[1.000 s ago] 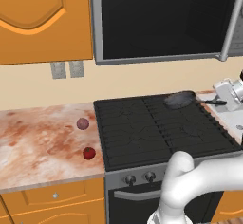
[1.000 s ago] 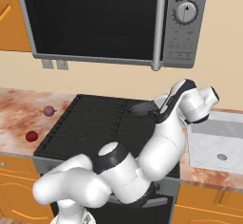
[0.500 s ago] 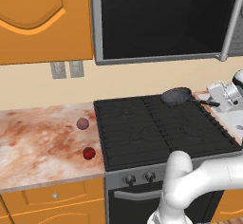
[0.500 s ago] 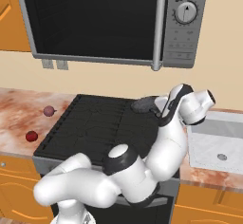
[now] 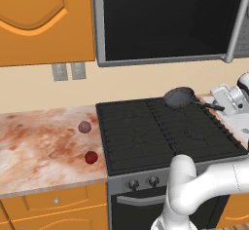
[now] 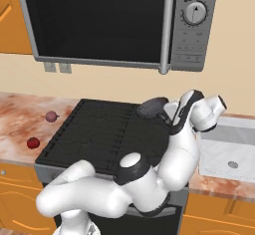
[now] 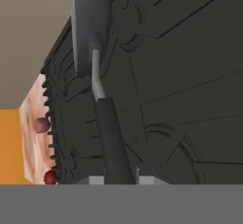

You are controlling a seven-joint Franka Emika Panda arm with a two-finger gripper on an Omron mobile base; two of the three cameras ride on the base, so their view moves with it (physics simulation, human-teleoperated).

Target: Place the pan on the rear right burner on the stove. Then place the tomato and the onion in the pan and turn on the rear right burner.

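The gripper (image 7: 121, 179) is closed on the handle of the pan (image 5: 179, 97), which extends straight out ahead of the jaws and hangs tilted above the rear right burner (image 5: 181, 108), not yet set down. Tomato (image 5: 91, 157) and onion (image 5: 84, 127) lie on the counter (image 5: 39, 146), far beyond the pan's far side; loading them and lighting the burner remain. The arm reaches over the stove's (image 5: 165, 136) right edge, wrist level with the pan.

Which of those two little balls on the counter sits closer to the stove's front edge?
The tomato, the glossy bright red one. The onion, duller and pinkish-purple, lies farther back toward the wall.
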